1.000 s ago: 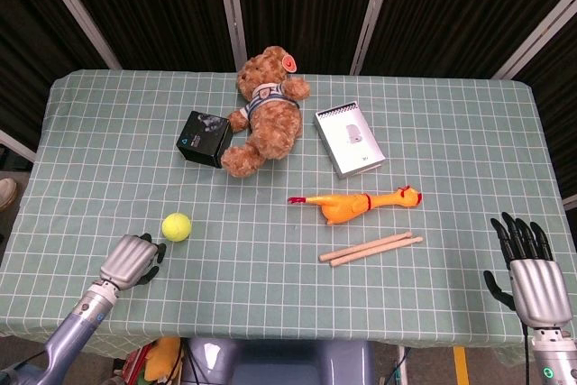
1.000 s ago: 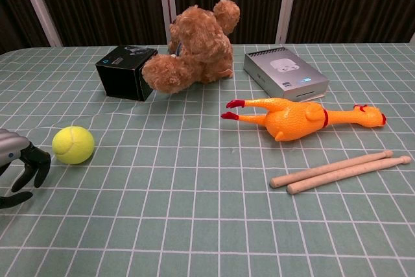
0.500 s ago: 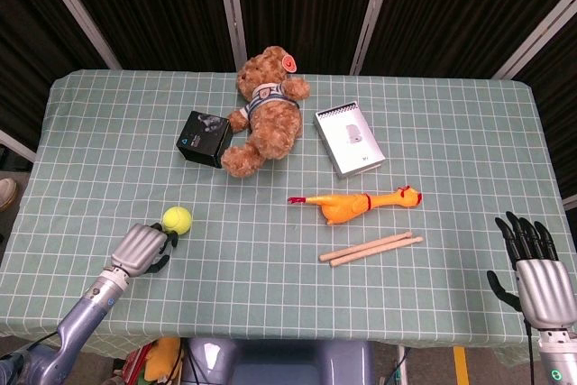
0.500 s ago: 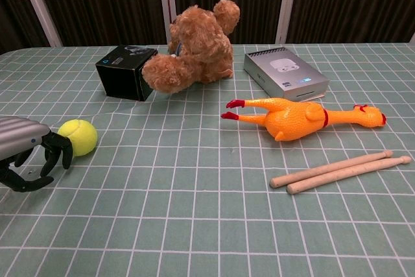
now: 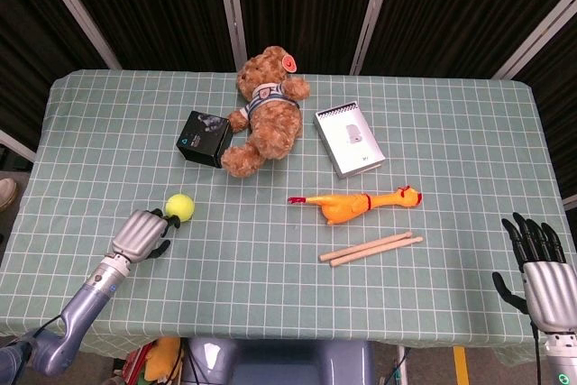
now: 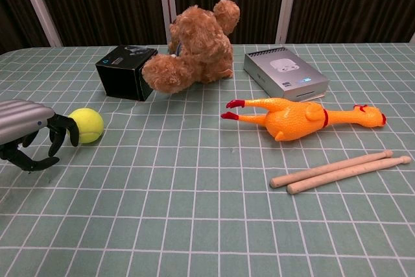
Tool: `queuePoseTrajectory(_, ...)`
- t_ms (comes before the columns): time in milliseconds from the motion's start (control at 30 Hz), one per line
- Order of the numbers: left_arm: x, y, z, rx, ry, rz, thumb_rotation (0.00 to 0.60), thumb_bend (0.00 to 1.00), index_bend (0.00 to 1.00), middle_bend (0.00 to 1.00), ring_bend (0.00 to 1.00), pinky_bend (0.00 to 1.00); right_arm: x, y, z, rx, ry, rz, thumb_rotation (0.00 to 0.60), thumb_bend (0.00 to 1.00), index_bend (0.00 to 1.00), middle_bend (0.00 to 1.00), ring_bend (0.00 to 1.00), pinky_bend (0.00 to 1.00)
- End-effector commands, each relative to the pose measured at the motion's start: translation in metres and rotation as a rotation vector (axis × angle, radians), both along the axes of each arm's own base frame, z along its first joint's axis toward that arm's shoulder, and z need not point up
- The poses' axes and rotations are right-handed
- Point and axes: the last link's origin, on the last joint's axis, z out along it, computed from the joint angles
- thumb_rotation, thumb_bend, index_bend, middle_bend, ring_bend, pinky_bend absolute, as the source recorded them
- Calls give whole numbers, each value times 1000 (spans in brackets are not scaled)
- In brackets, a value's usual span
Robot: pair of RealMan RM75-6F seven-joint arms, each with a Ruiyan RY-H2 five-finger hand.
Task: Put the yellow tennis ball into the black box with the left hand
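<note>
The yellow tennis ball [image 5: 180, 206] [image 6: 86, 125] lies on the checked cloth at the near left. My left hand [image 5: 141, 233] [image 6: 29, 135] sits just left of it, fingers curved down with their tips at the ball's left side; nothing is gripped. The black box [image 5: 205, 138] [image 6: 125, 71] stands further back, beside the teddy bear's paw, well apart from the ball. My right hand [image 5: 539, 268] hovers at the table's near right corner, fingers spread and empty; only the head view shows it.
A brown teddy bear [image 5: 266, 113] leans against the box's right side. A grey notebook-like box [image 5: 350, 139], a rubber chicken [image 5: 356, 204] and two wooden sticks [image 5: 370, 248] lie to the right of centre.
My left hand has advanced toward the ball, and the ball has rolled away from it toward the box. The right hand has barely moved.
</note>
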Motion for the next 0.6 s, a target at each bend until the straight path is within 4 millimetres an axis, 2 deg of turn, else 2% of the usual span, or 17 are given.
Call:
queuePoseTrajectory(33,-4,11,3,16,31,-4,600,366,371,558,383,579,0,0,2,-12,0,-4,600,383,0,0,0,0)
queuePoseTrajectory(233,-12,29,7,12,47,43,600,365,364,558,383,576,0,-1,4,-22,-6,-3,600,383,0,0,0,0)
queuePoseTrajectory(600,-9,54,10,-16,13,53,600,366,373,539,383,562,1,2,6,-31,-7,11,600,382,0,0,0,0)
